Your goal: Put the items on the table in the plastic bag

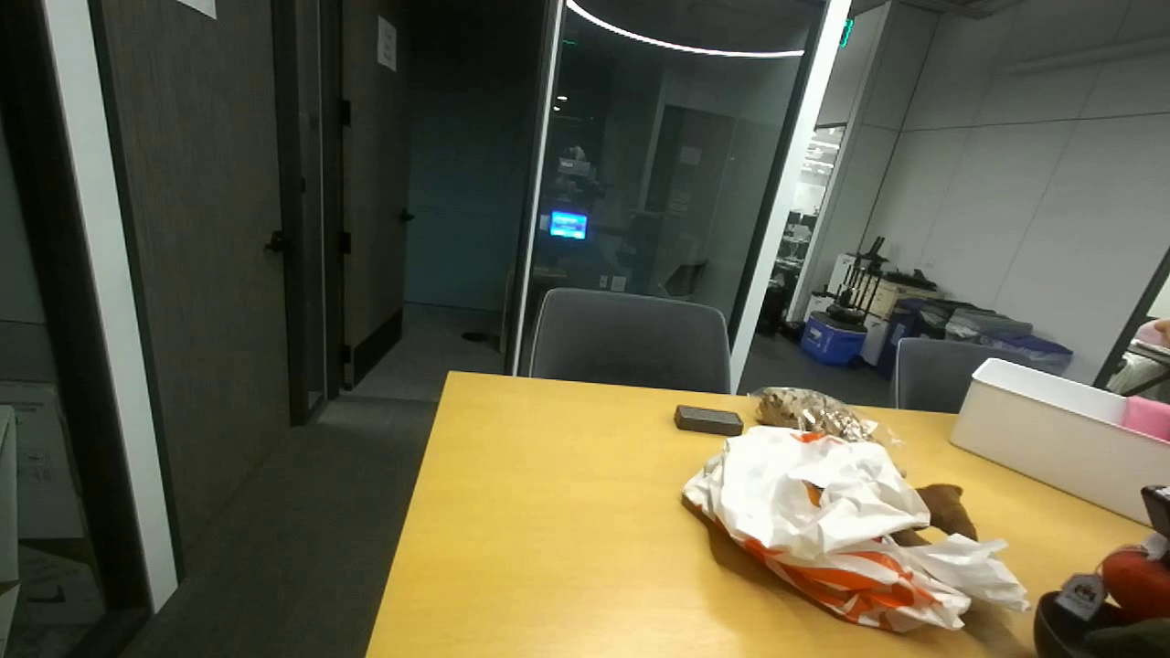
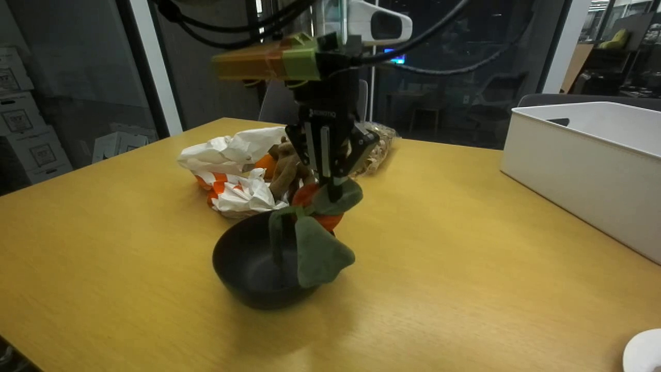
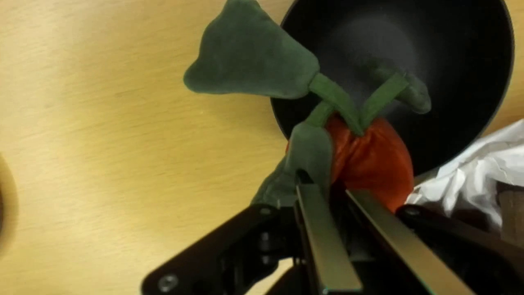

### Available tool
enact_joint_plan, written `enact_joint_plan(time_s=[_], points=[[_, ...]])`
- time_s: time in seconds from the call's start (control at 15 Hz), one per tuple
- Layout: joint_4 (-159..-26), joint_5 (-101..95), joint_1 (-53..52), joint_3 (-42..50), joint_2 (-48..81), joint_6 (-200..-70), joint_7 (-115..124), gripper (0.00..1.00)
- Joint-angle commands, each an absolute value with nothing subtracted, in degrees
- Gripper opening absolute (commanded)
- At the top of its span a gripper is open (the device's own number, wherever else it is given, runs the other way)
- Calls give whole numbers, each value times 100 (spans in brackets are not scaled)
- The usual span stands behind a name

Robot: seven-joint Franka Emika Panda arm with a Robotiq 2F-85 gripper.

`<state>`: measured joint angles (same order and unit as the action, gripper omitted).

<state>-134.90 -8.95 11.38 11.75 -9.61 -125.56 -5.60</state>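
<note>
into the bowl [image 2: 242, 268], a red plush [image 3: 380, 155] dangles one leaf [image 3: 414, 95].

In an exterior view, dark wood-grained doors [image 1: 192, 274] stand along a grey floor [image 1: 274, 530] that runs to a dim bluish wall [image 1: 466, 201]. A tall glass panel [image 1: 676, 183] shows a curved white light strip [image 1: 686, 47] and a glowing blue screen [image 1: 568, 225]; a grey chair [image 1: 631, 338] stands before it. Farther off, blue containers [image 1: 834, 340] line a pale panelled wall [image 1: 1024, 183]. In an exterior view, stacked boxes [image 2: 28, 138] with printed marks show near a pale upright post [image 2: 156, 67].
</note>
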Motion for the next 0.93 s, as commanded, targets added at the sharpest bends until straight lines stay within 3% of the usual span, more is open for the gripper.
enact_joint_plan(time_s=[0.0, 0.47, 0.87], points=[[-13931, -562, 1125, 1168, -1674, -13243, -379, 11], [-14226, -349, 979, 812, -2210, -14432, 206, 11], [-13571, -579, 633, -109, -1426, -14429, 1075, 12]])
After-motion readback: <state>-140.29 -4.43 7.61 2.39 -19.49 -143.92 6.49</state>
